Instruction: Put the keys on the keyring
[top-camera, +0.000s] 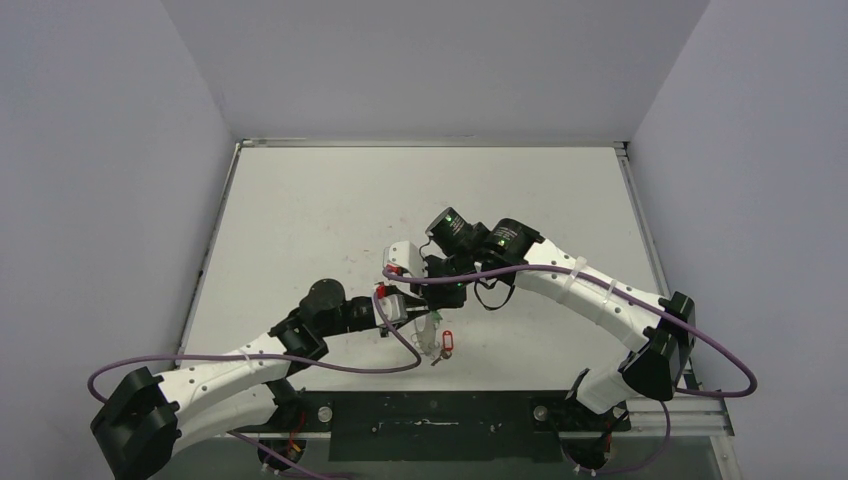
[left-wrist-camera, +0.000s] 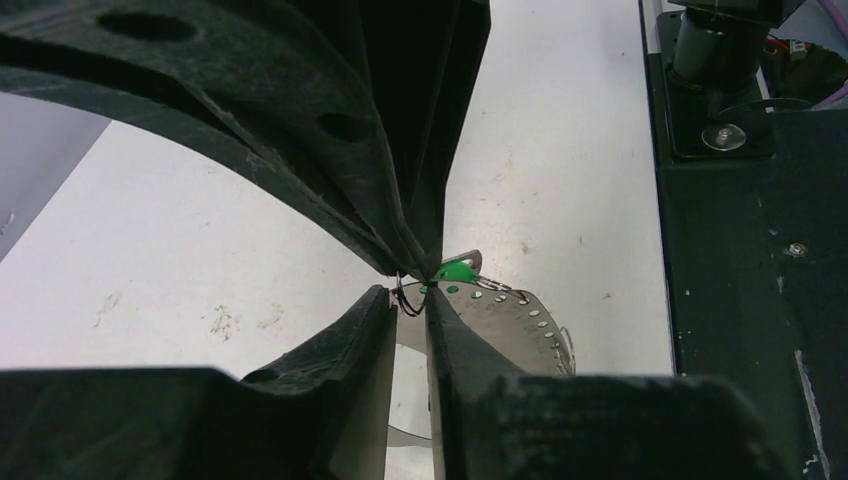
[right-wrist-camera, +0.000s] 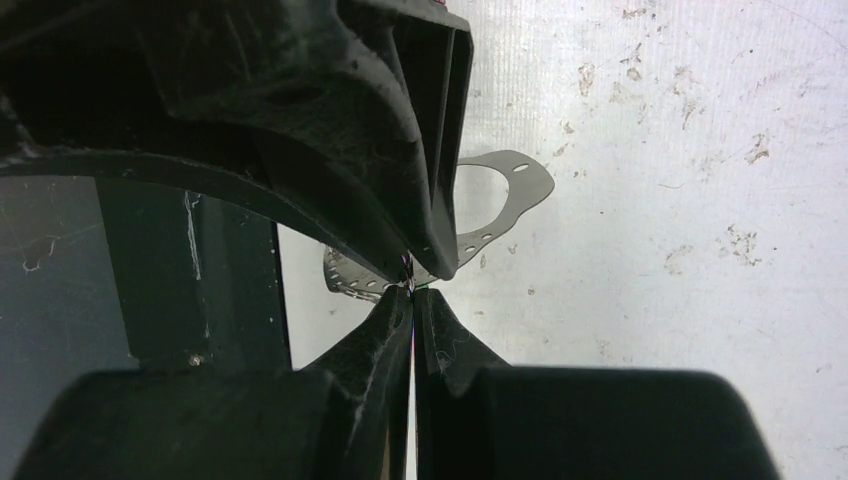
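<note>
The keyring, a pale silvery perforated band loop, hangs just above the white table between both grippers; it also shows in the left wrist view. My left gripper is closing on the thin wire ring by the green tag. My right gripper meets it tip to tip and is shut on the thin wire ring of the green-tagged key. In the top view the left gripper and right gripper touch. The red-tagged key lies just below them by the loop; I cannot tell if it is threaded.
The black base plate runs along the table's near edge, close to the grippers, and shows in the left wrist view. Purple cables loop from both arms. Grey walls enclose the scuffed white table on three sides.
</note>
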